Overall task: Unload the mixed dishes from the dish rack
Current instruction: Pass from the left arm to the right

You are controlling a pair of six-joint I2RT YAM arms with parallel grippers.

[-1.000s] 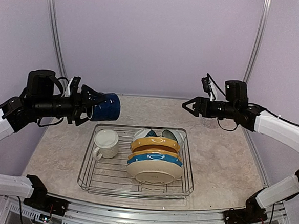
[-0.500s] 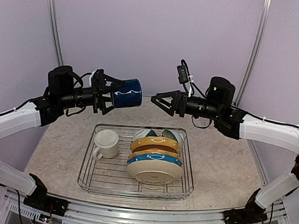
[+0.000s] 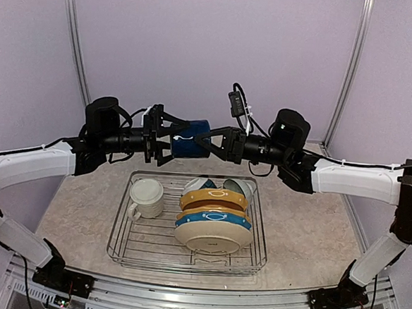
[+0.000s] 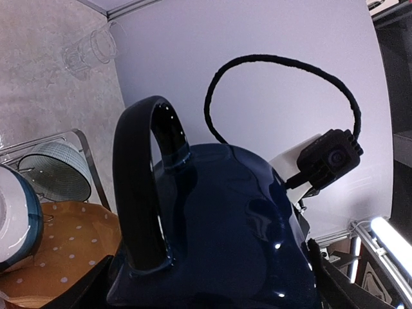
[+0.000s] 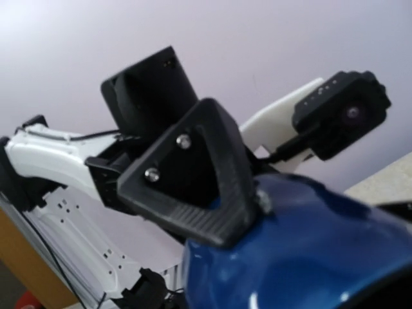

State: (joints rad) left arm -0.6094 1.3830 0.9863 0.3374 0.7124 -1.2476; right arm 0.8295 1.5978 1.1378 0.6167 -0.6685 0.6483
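Observation:
The navy mug [image 3: 187, 138] hangs on its side in the air above the back of the dish rack [image 3: 118, 251]. My left gripper [image 3: 166, 139] is shut on its body from the left, and the mug [image 4: 225, 225] fills the left wrist view. My right gripper [image 3: 208, 142] is closing on the mug's rim from the right; one of its fingers [image 5: 193, 193] presses on the blue wall [image 5: 302, 251]. In the rack stand a cream mug [image 3: 146, 196], a mustard yellow plate [image 3: 214, 196], a blue-rimmed plate [image 3: 212, 218], a cream plate [image 3: 214, 238] and a teal-and-white bowl [image 3: 239, 187].
A clear glass tumbler [image 4: 90, 50] stands on the marbled table near the back wall. Metal frame posts [image 3: 74, 39] rise at both back corners. Both arms stretch across the middle, above the rack.
Both arms swung inward and met over the rack's back edge. The left one carried the navy mug to the right. The right gripper reached the mug's rim and its jaws began to close.

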